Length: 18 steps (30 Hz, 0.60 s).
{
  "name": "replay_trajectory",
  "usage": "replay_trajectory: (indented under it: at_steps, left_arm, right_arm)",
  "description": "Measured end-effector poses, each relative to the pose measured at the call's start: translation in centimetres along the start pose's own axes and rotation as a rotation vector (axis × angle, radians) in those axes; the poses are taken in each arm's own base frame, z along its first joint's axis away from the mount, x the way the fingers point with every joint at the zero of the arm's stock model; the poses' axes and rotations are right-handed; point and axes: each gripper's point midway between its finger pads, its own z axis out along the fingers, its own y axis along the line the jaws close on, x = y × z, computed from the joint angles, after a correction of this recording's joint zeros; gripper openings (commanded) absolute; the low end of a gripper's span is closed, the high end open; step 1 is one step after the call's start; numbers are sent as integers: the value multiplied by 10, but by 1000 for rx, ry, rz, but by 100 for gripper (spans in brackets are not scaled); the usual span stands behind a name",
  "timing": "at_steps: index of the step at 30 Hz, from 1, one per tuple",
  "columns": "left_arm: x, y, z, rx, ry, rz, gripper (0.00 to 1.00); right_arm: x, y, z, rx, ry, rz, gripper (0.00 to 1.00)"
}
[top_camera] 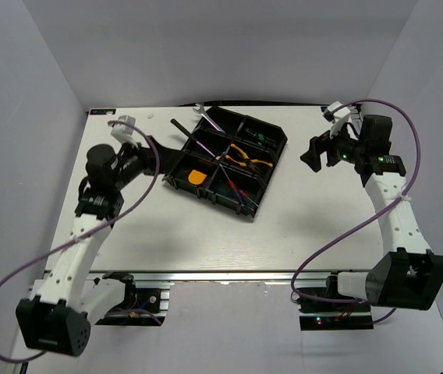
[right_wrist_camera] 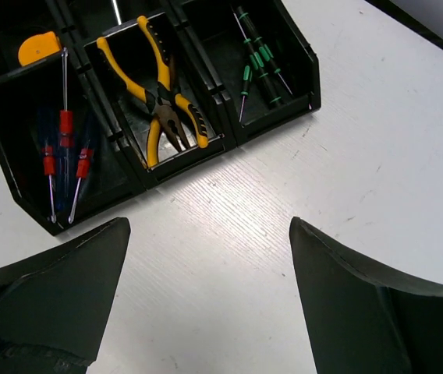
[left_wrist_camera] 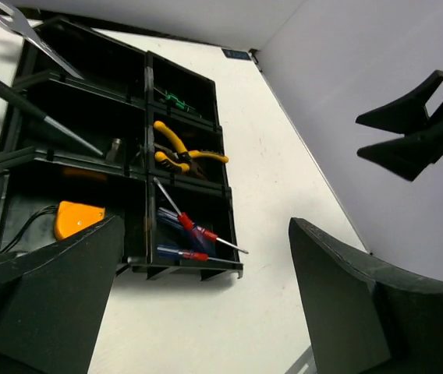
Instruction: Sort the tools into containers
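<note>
1. Noted a white surface [top_camera: 323, 218], enclosed by pale walls on three sides.
2. Found one black organizer tray [top_camera: 267, 178] lying flat on it, turned askew, toward the far edge.

Right gripper [right_wrist_camera: 208, 226]: fingers spread wide with nothing between them, above the bare white table [right_wrist_camera: 362, 156].
Organizer tray [right_wrist_camera: 309, 74]: ahead of the gripper, mostly to its left, with three near compartments in view.
Yellow-handled pliers [right_wrist_camera: 163, 105]: in the middle near compartment, ahead and slightly left.
Red screwdrivers [right_wrist_camera: 65, 125]: in the compartment left of the pliers, ahead of the left finger.
Black-green screwdrivers [right_wrist_camera: 256, 58]: in the compartment right of the pliers.
Orange tape measure [right_wrist_camera: 38, 45]: in a farther compartment, far ahead-left and partly hidden.
</note>
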Motion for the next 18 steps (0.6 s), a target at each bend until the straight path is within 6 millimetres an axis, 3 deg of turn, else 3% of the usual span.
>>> replay_trajectory:
  at_steps: [4, 8, 18]
  left_arm:
    - [10, -9, -31, 3, -32, 44, 98]
    - [16, -13, -44, 9, -50, 54, 98]
    - [44, 0, -50, -16, -17, 14, 98]
  right_arm:
    - [1, -4, -3, 43, 9, 57, 89]
    - [3, -9, -4, 90, 18, 124, 89]
    - [7, -21, -10, 207, 14, 194, 89]
